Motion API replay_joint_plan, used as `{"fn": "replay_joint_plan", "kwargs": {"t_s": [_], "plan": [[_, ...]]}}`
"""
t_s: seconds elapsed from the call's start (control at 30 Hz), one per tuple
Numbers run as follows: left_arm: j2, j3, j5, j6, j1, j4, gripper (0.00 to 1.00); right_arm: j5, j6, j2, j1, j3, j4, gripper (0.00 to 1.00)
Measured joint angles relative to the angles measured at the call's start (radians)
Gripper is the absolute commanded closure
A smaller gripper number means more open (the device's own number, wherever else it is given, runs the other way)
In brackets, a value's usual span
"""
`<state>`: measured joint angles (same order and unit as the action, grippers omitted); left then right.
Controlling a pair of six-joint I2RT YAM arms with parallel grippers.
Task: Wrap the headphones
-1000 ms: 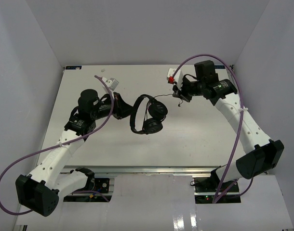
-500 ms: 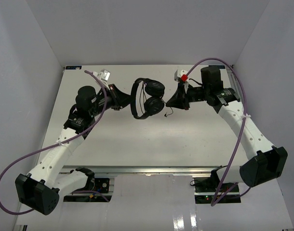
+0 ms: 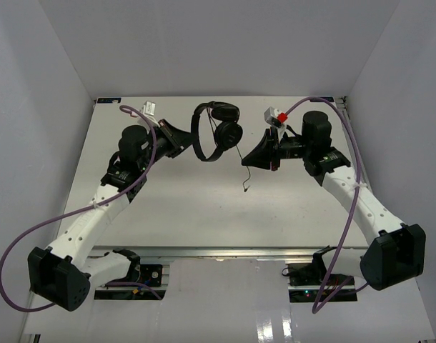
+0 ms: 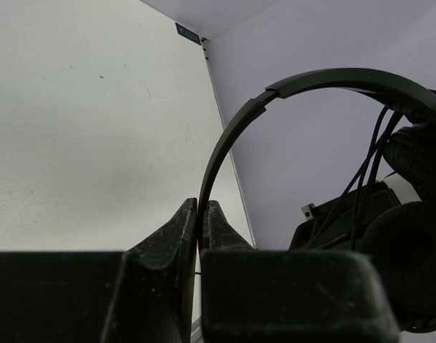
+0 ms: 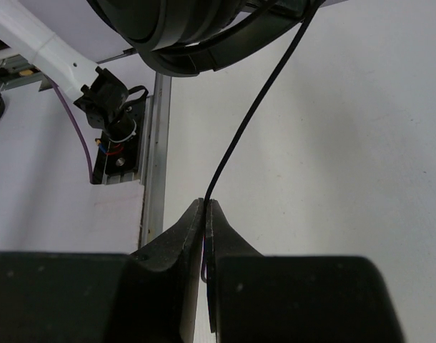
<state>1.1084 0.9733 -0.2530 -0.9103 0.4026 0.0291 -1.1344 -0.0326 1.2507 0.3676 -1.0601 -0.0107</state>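
The black headphones hang above the far middle of the table, both ear cups close together. My left gripper is shut on the thin headband, which arcs up from between the jaws in the left wrist view. My right gripper is shut on the thin black cord, just right of the ear cups. The cord runs from the cups into the jaws. Its loose end with the plug dangles below the right gripper. Several cord strands cross the headband near the cups.
The white table lies under both arms, with white walls at left, right and back. Purple robot cables loop beside each arm. The metal rail and arm bases sit at the near edge.
My left gripper has carried the headphones up and toward the far edge. My right gripper has swung from the far right to below and right of the cups, the cord end now dangling.
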Motion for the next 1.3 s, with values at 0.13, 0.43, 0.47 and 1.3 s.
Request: {"fn": "replay_joint_plan", "kwargs": {"t_s": [0.13, 0.43, 0.47, 1.3], "plan": [[0.000, 0.000, 0.050, -0.011, 0.000, 0.037, 1.00, -0.012, 0.116, -0.002, 0.000, 0.059, 0.130, 0.92], [0.034, 0.000, 0.111, -0.001, 0.001, 0.072, 1.00, -0.014, 0.386, 0.004, -0.002, 0.196, 0.454, 0.92], [0.039, 0.000, 0.116, 0.005, 0.001, 0.074, 1.00, -0.014, 0.414, 0.010, -0.002, 0.206, 0.489, 0.92], [0.272, -0.033, 0.190, 0.139, 0.001, 0.030, 1.00, -0.014, 0.631, 0.261, 0.040, 0.299, 0.829, 0.92]]}}
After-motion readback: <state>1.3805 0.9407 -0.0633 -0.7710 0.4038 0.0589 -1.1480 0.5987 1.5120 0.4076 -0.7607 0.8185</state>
